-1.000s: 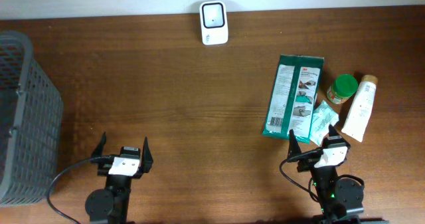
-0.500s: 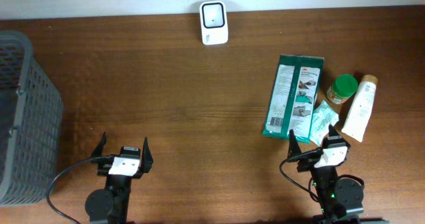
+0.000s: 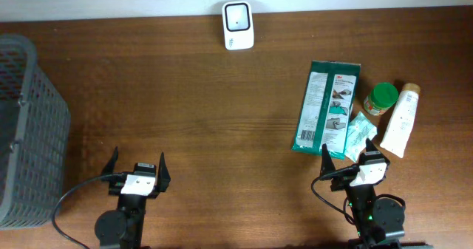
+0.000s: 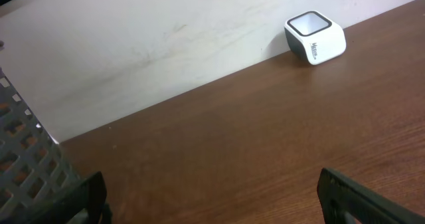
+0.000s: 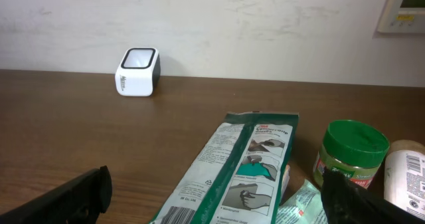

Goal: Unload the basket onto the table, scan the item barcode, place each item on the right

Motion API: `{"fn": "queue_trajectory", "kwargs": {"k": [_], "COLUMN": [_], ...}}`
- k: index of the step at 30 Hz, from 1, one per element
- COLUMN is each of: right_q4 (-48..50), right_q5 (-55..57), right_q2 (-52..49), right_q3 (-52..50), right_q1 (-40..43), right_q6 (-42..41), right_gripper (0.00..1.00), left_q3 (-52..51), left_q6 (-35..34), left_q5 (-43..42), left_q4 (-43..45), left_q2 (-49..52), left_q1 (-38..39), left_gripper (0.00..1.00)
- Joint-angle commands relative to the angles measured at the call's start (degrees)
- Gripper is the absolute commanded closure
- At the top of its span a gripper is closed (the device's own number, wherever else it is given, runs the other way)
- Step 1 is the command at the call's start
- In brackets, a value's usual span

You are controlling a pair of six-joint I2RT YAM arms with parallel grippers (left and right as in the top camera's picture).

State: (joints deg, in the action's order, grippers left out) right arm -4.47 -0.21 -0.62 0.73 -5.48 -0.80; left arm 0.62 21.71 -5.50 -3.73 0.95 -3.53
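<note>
Your left hand wide, empty, front edge of surface | your right hand wide, empty, just before green packet | packet flat right of centre | scanner mid back edge | basket left edge

Light soft, even, coming from above, no hard shadows anywhere. Overhead view sharp: counter warm brown, faint pale sheen mid-surface. White scanner at far edge nearly blown out. Green packet has thin soft shadow down its left side, bit of gloss on film. Wrist views softer; wall bright off-white, kinda washed. Left wrist horizon tilted. Left gripper fingers and right gripper fingers near-black in bottom corners, zero detail, fuzzy edges.
</note>
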Motion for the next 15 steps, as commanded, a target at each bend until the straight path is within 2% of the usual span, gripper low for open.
{"fn": "queue_trajectory", "kwargs": {"k": [1,15], "right_q4": [-0.22,-0.22], "right_q5": [0.50,0.50], "right_q2": [0.44,0.44], "right_q3": [-0.42,-0.42], "right_q1": [-0.50,-0.50], "right_q6": [0.39,0.39], "right_gripper": [0.02,0.02], "left_q3": [-0.11,-0.11], "left_q6": [0.92,0.92], "left_q5": [0.61,0.61], "left_q4": [-0.50,-0.50], "left_q2": [-0.66,-0.66], "left_q1": [0.28,0.28], "left_gripper": [0.01,0.01]}}
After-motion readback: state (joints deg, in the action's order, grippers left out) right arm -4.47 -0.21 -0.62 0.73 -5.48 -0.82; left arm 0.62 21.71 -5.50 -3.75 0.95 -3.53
